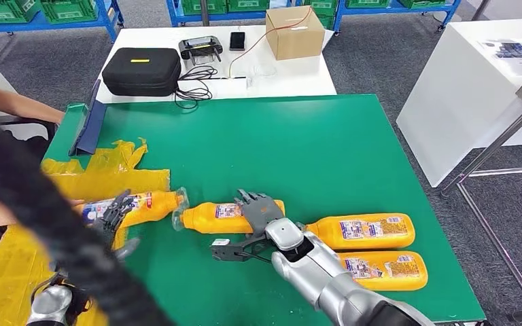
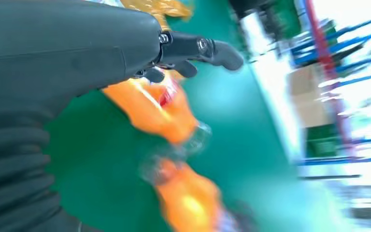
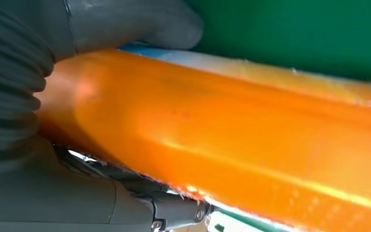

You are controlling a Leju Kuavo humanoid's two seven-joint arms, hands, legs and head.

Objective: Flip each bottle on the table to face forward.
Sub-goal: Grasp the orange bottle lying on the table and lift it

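Note:
Several orange bottles lie on the green table [image 1: 312, 142]. My right hand [image 1: 264, 212] grips the middle bottle [image 1: 221, 217] near its base. In the right wrist view the thumb [image 3: 140, 24] lies on one side of that bottle [image 3: 251, 135] and darker fingers [image 3: 174, 212] on the other. Its clear cap points left. My left hand [image 1: 113, 216] is spread over the left bottle [image 1: 143, 204], which rests on a yellow bag. The blurred left wrist view shows fingers [image 2: 203, 48] stretched above this bottle [image 2: 149, 106], not closed round it. Two more bottles [image 1: 367, 231] [image 1: 384, 266] lie label-up at the right.
A yellow plastic bag [image 1: 88, 178] covers the table's left side, with a blue board [image 1: 88, 125] leaning behind it. A person's arm [image 1: 20, 105] is at the left edge. A dark blurred band [image 1: 47, 224] crosses the lower left. Behind stands a white table with a black case [image 1: 141, 70] and a cardboard box [image 1: 293, 32].

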